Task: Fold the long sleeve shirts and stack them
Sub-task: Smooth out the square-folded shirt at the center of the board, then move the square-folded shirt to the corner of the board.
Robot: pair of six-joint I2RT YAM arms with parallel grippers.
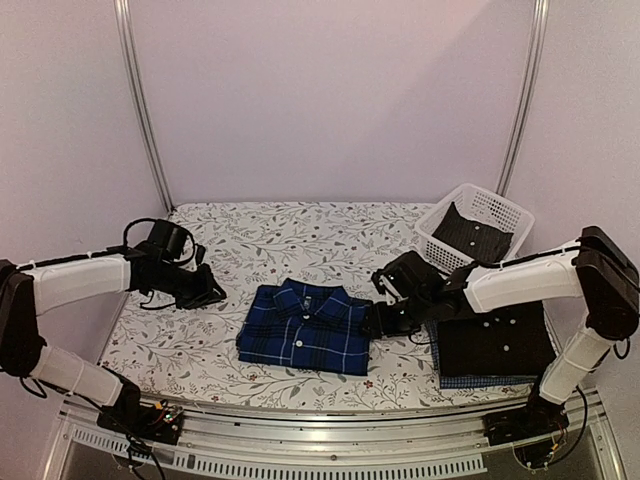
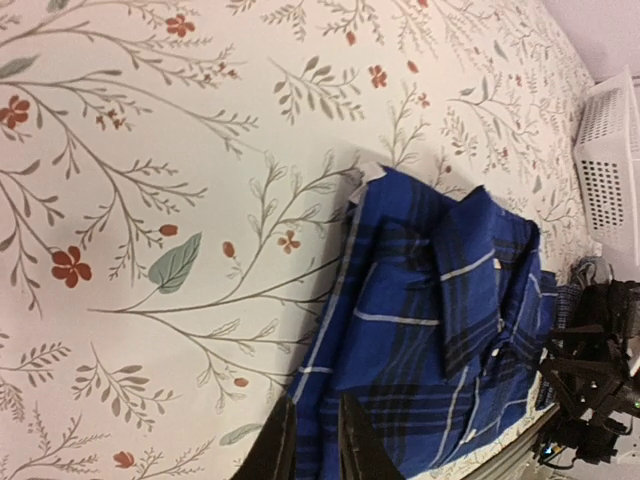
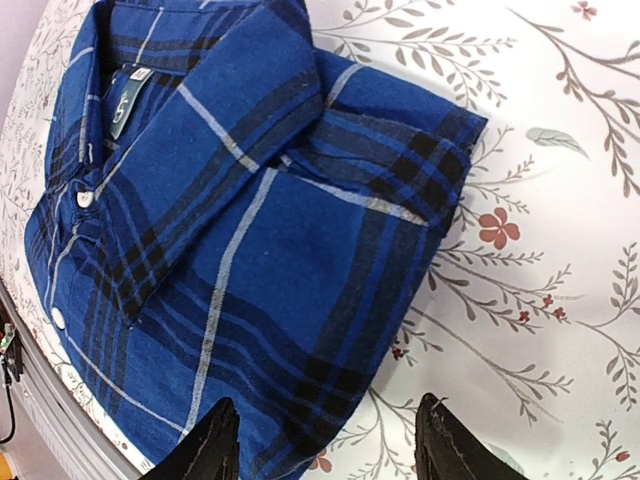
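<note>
Left jaws: my left gripper [image 2: 315, 450] hangs over the white floral-print table cover [image 1: 300, 225], off the left side of the plaid shirt. Its fingers are drawn nearly together with only a thin gap, and there is nothing between them.
Right jaws: my right gripper [image 3: 325, 445] is spread wide and released. It sits just at the right-hand edge of the plaid shirt, and I see no cloth pinched in it.
Plaid shirt: the dark blue plaid button-up shirt with thin white lines [image 1: 305, 325] lies in the middle of the table. It is folded into a neat rectangle, collar up and sleeves tucked out of sight.
Stack: the plain black shirt with white buttons [image 1: 495, 338] lies folded at the right. It rests on the fine blue check shirt [image 1: 480, 381], which shows only as a strip along the near edge.
Basket: the white plastic lattice basket [image 1: 500, 210] stands at the far right. It holds a dark buttoned garment [image 1: 472, 235] that looks like another shirt, not yet dealt with.
Done, as I judge it: two shirts are folded and stacked, and the plaid one is folded but apart from the pile.
Left to do: I need to lift the plaid shirt onto the black one without spoiling the fold. After that comes whatever waits in the basket.
</note>
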